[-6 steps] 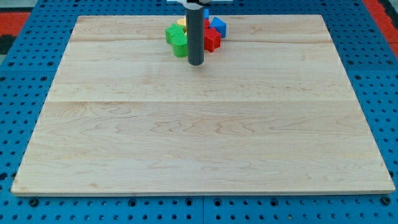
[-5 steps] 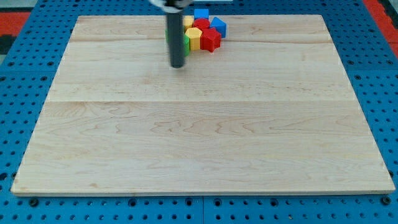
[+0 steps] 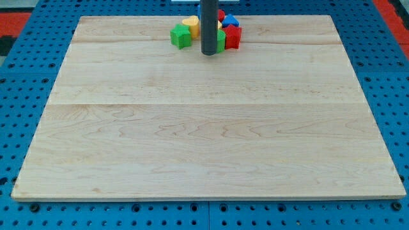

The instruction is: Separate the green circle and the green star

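A green block (image 3: 181, 36), star-like in outline, lies near the view's top, left of my rod. A second green block (image 3: 221, 41) is about half visible at the rod's right edge, with a rounded outline. My tip (image 3: 208, 54) rests on the board between the two green blocks, touching or nearly touching the right one. The rod hides the middle of the cluster.
A yellow block (image 3: 190, 25) sits just above and to the right of the left green block. A red block (image 3: 232, 37), a blue block (image 3: 230, 21) and another red block (image 3: 221, 14) crowd the rod's right side. The wooden board (image 3: 204, 140) lies on a blue pegboard.
My tip moved left and then back to the right, into the cluster. The two green blocks, which were together at the cluster's left, now lie apart on either side of the rod. The other blocks shifted right.
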Available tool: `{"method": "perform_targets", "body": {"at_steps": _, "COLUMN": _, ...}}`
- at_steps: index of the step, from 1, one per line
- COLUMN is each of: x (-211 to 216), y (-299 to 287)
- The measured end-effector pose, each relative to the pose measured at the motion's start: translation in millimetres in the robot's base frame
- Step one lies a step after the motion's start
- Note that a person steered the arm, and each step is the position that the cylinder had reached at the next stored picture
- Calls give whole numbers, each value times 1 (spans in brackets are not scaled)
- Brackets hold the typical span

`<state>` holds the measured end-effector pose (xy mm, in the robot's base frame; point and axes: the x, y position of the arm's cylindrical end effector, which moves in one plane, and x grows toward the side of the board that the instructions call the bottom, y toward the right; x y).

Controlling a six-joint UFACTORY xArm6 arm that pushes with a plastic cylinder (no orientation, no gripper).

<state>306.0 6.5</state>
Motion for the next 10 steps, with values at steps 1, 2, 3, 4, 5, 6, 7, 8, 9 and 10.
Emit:
{"method": "perform_targets", "body": {"at_steps": 1, "x": 21, "y": -24}}
{"method": "perform_targets", "body": {"at_steps": 2, "x": 29, "y": -67}}
{"method": "perform_targets", "body": {"at_steps": 3, "x": 35, "y": -124}}
{"method": "perform_targets", "body": {"at_steps": 4, "x": 36, "y": -172}}
{"method": "perform_targets", "body": {"at_steps": 5, "x": 36, "y": -208}}
{"method": "perform_targets", "body": {"at_steps": 6, "x": 30, "y": -256}}
{"method": "perform_targets", "body": {"at_steps": 7, "x": 2, "y": -246}}
{"method": "perform_targets", "body": {"at_steps": 8, "x": -6, "y": -212}}
{"method": "perform_targets", "body": {"at_steps": 9, "x": -7, "y": -200}}
{"method": "perform_targets", "body": {"at_steps": 10, "x": -17, "y": -182}}
